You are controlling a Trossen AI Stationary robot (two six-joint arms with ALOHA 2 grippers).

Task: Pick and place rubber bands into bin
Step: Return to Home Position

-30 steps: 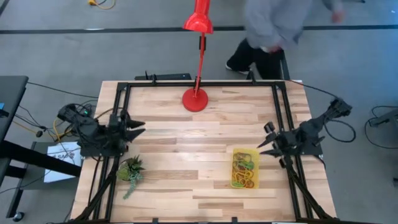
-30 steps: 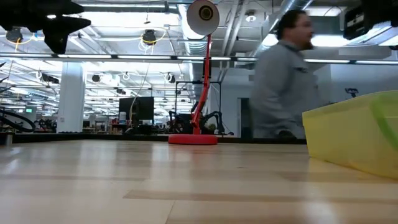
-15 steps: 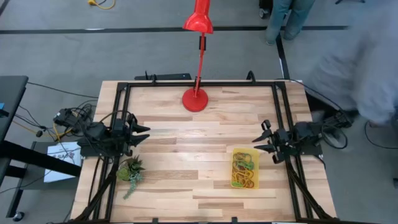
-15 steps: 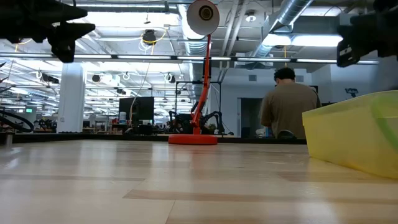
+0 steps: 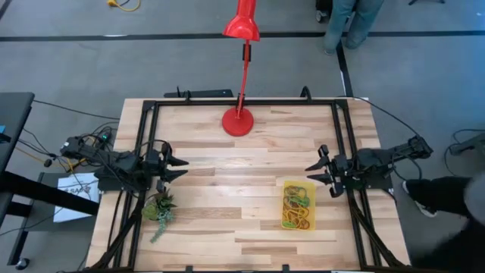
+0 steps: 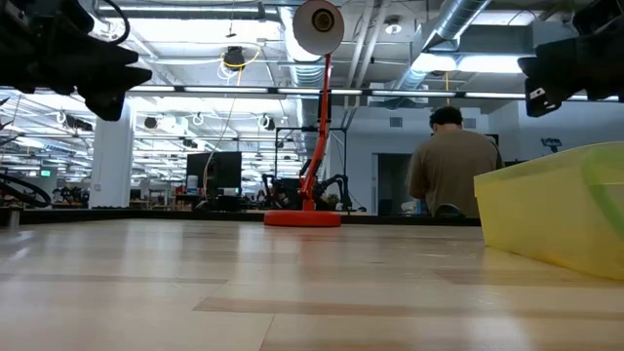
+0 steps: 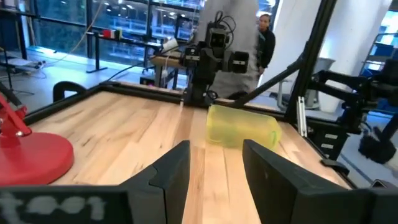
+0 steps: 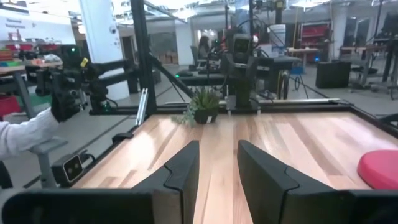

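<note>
The rubber bands [image 5: 297, 206], red, yellow, green and orange, lie in a heap inside the yellow bin [image 5: 287, 186], which rests flat on the table at the near right. My left gripper [image 5: 184, 167] hovers open over the table's left side, pointing level toward the right; the left wrist view shows nothing between its fingers [image 7: 214, 149], with the bin [image 7: 242, 127] far ahead. My right gripper [image 5: 308, 174] hovers open just beyond the bin's far end, pointing level toward the left, its fingers [image 8: 217, 149] empty.
A red lamp base [image 5: 237, 121] stands at the far middle, its pole rising over the table. A small potted plant [image 5: 159, 208] sits near the left edge, below my left gripper. Black frame rails [image 5: 242, 102] run around the table. A person [image 6: 453, 161] stands behind it.
Both grippers have sunk a little and swung inward toward the table's middle, ending level and facing each other. Neither has opened or shut. A person behind the table has walked off toward the right.
</note>
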